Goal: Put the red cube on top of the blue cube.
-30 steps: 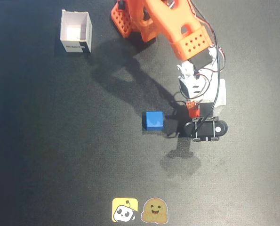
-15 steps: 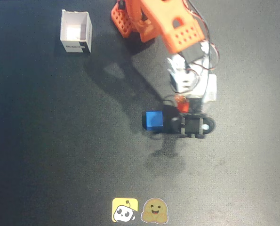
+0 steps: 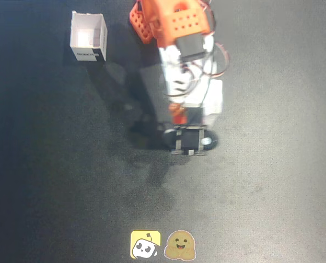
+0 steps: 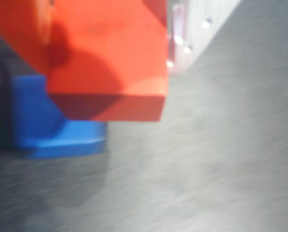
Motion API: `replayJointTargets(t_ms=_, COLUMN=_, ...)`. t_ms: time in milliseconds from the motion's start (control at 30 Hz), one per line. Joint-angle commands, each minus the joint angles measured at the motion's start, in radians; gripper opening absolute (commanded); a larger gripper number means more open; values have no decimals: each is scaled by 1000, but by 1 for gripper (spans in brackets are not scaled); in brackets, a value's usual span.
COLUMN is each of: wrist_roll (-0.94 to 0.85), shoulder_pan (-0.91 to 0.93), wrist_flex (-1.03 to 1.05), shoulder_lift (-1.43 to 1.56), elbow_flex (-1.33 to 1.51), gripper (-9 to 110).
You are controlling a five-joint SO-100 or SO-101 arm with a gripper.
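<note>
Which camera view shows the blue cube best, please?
The wrist view: the blue cube is close and plainly visible there, under the red cube, which overhangs it. In the overhead view the arm covers that spot, so the blue cube does not show.

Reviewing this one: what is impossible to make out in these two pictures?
- Overhead view: the blue cube does not show and the red one shows only in part; the orange-and-white arm covers the rest.
- Overhead view: the print on the small white open box is too small to read.
- Wrist view: the small matte red cube is blurred and cut off by the top edge; whether it rests on the small matte blue cube or hangs just above is unclear.
- Both views: the pincer's jaws cannot be made out.
</note>
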Motion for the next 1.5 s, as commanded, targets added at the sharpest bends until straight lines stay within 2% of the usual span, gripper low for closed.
replayJointTargets(t_ms=0, wrist_roll=-61, shoulder_pan=31, wrist_flex=0, shoulder_lift=37, elbow_flex=-58, gripper=7)
replayJointTargets(t_ms=467, wrist_roll=-173, shoulder_pan=86, wrist_flex=-44, shoulder_lift=-38, elbow_flex=-63, gripper=7)
replayJointTargets(t_ms=1467, wrist_roll=-183, shoulder_pan=63, wrist_flex=-94, shoulder_lift=-120, elbow_flex=-26, gripper=7)
